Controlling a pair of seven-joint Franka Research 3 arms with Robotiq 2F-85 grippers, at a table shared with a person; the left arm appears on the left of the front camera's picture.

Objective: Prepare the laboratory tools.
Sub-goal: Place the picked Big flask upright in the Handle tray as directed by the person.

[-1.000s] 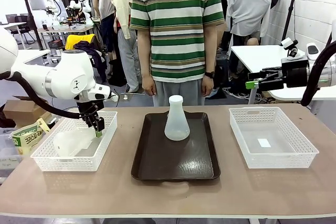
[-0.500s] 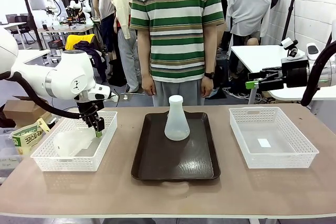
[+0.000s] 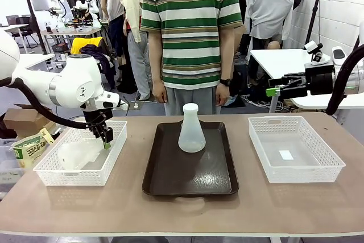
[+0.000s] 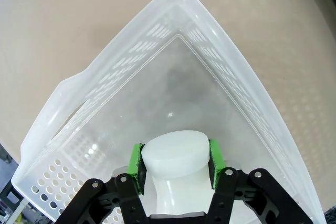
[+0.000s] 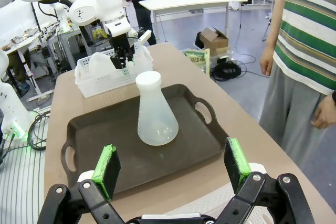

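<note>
One frosted-white conical flask (image 3: pixel 191 132) stands upright at the back of the dark brown tray (image 3: pixel 190 183), also seen in the right wrist view as flask (image 5: pixel 156 114) on tray (image 5: pixel 100 140). A second flask (image 3: pixel 77 155) lies on its side in the left white basket (image 3: pixel 48 177). My left gripper (image 3: pixel 106 139) reaches down into that basket and is shut on this flask's neck; the left wrist view shows the white rim (image 4: pixel 176 150) clamped between the green pads (image 4: pixel 137 163). My right gripper (image 3: pixel 273 91) hangs open, well above the table's far right; in its own view the right gripper (image 5: pixel 171 169) holds nothing.
A second white mesh basket (image 3: pixel 340 170) sits at the right with only a small label on its floor. A person in a striped shirt (image 3: pixel 190 32) stands at the far edge behind the tray, hands at the sides. Bare tabletop (image 3: pixel 182 214) runs along the near edge.
</note>
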